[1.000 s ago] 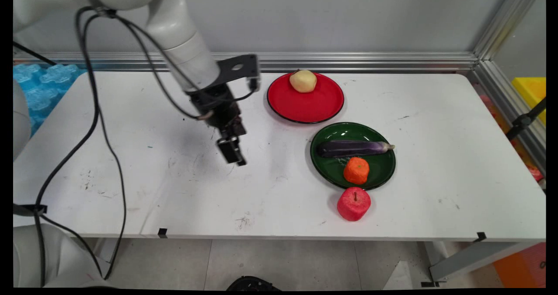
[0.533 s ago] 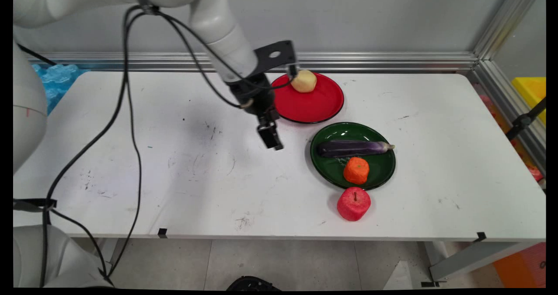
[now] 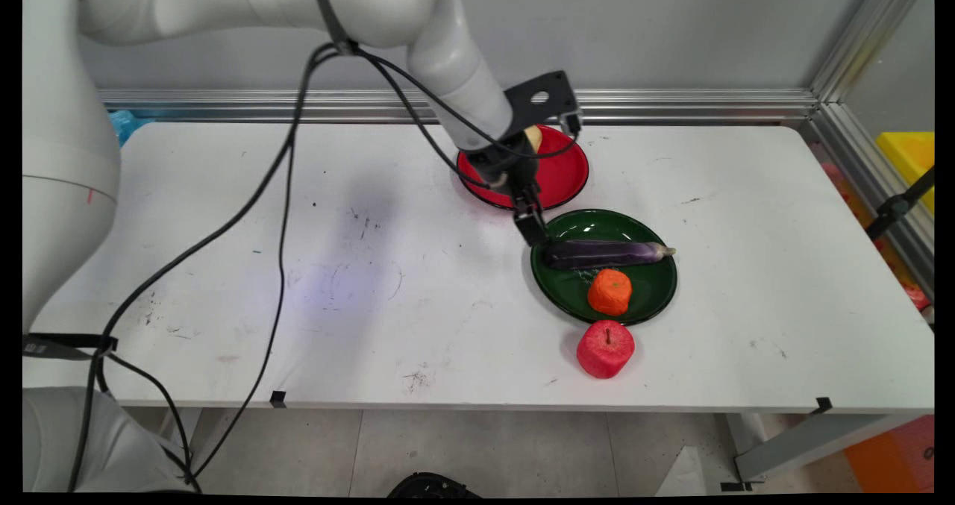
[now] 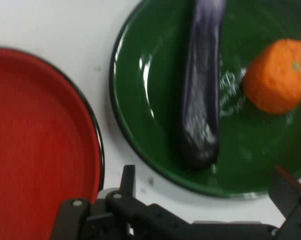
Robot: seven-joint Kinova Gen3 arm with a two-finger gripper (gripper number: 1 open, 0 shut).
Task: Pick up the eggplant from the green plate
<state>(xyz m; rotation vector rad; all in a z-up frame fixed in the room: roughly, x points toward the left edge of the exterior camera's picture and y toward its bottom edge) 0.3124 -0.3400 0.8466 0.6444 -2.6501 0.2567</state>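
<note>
- The eggplant (image 3: 604, 253) lies lengthwise across the far half of the green plate (image 3: 649, 289). It's about as long as the plate is wide, so its stalk end juts past the right rim.
- The claw (image 3: 531, 229) hangs at the eggplant's blunt left end, over the plate's left rim. It holds nothing, and it doesn't touch the rim.
- Its fingers stand apart. The hand view shows one fingertip (image 4: 128, 174) at lower left and the other at lower right, with the eggplant's end and the plate's edge between them.
- An orange (image 3: 609, 292) sits on the same plate, just on the near side of the eggplant (close, perhaps touching).
- An apple (image 3: 605, 349) stands on the worktop (image 3: 298, 266) just off the plate's near rim.
- The red plate (image 3: 559, 180) lies just beyond the green one, a narrow strip of worktop between them. The arm covers most of a pale yellow lump (image 3: 533, 138) on it.
- The main view sees the claw edge-on, so only the hand view shows the gap.
- The hand view cuts off the apple, the lump and the eggplant's stalk end, and shows the red plate's near part bare.
</note>
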